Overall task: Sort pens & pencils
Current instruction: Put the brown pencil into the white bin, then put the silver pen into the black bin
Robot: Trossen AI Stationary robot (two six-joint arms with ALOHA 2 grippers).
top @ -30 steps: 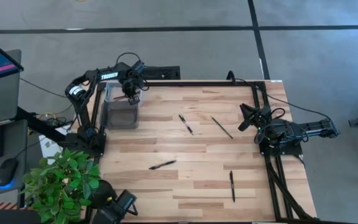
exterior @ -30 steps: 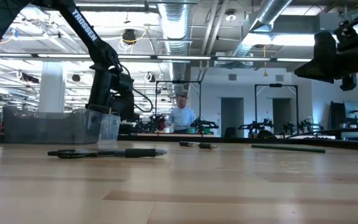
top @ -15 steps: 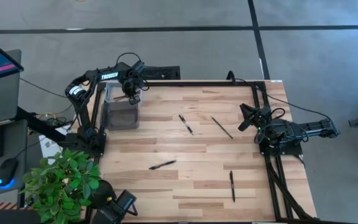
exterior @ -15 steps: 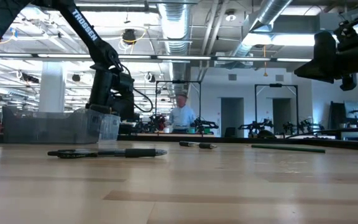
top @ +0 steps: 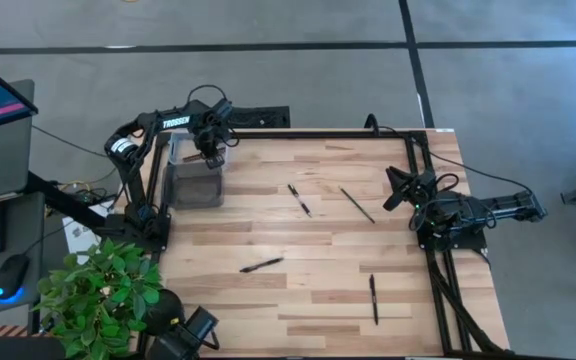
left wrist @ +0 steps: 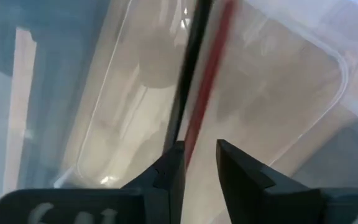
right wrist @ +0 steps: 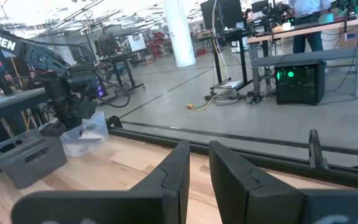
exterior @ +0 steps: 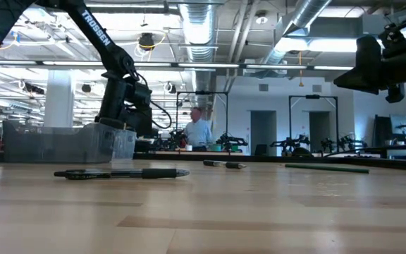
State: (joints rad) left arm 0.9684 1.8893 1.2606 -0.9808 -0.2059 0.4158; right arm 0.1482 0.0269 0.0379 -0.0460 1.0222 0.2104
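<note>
Left fingers (left wrist: 194, 163) hang over the clear bin (top: 196, 172), slightly parted; a red pencil (left wrist: 209, 68) lies just beyond their tips, its length running straight away from them, seemingly released. Right fingers (right wrist: 199, 163), narrowly parted and empty, wait well apart from the worktop (top: 308, 290) pens (top: 260, 265).

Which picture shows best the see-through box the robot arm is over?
The left wrist view shows the clear box best: it looks straight down into it, past the left gripper, with a blurred red and dark stick above it. The high view shows it small, partly under the arm. The low view shows only its side wall. The right wrist view shows it far off.
</note>
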